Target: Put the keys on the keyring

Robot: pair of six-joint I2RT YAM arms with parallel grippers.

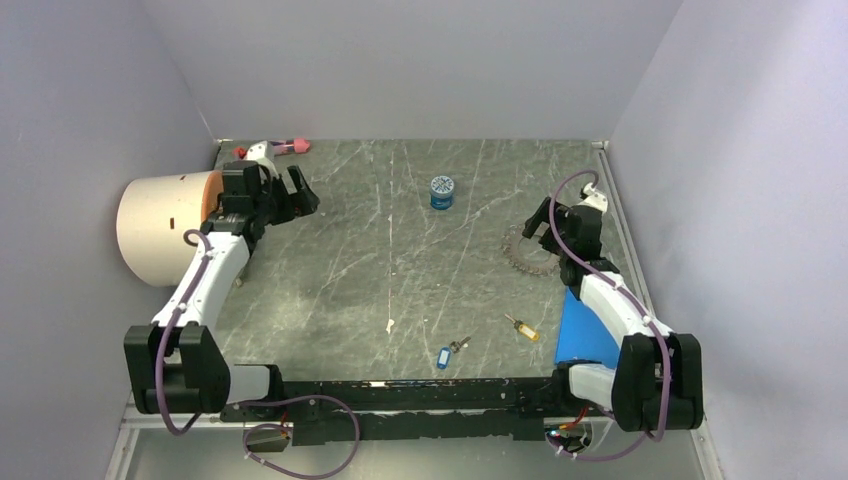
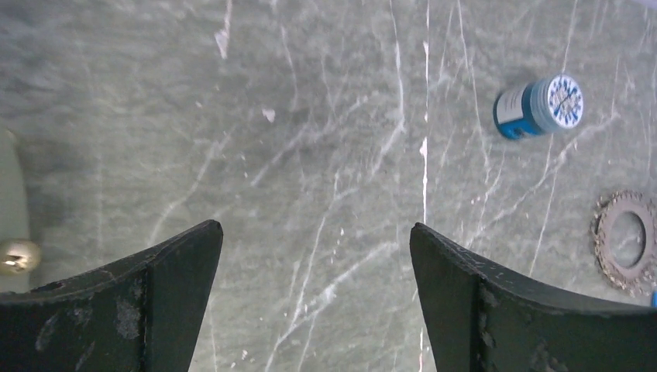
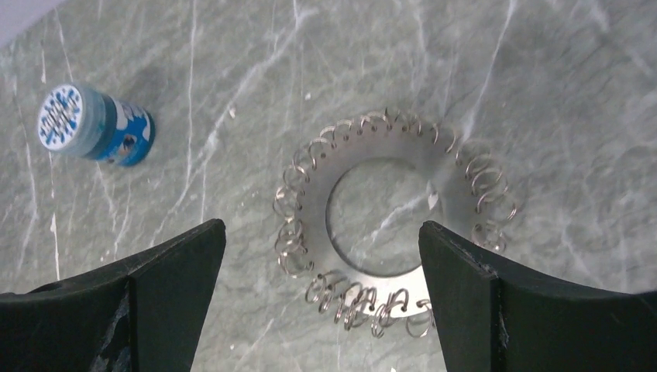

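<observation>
Both the left claw (image 2: 315, 230) and right claw (image 3: 319, 232) are standing spread, empty; the right is hovering over the keyring (image 3: 395, 225) on the desk's (image 1: 400, 230) right side, the blue key (image 1: 443, 357) and yellow key (image 1: 522, 328) lying near the front edge. Recommending pinching one rim section, avoiding the hole.

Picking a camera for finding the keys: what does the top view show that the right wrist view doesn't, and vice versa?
Only top: the blue key, the yellow key, the left arm and a white drum. Only right wrist: the small wire loops lining the keyring, seen clearly between its open fingers. Both: the keyring and the jar.
</observation>
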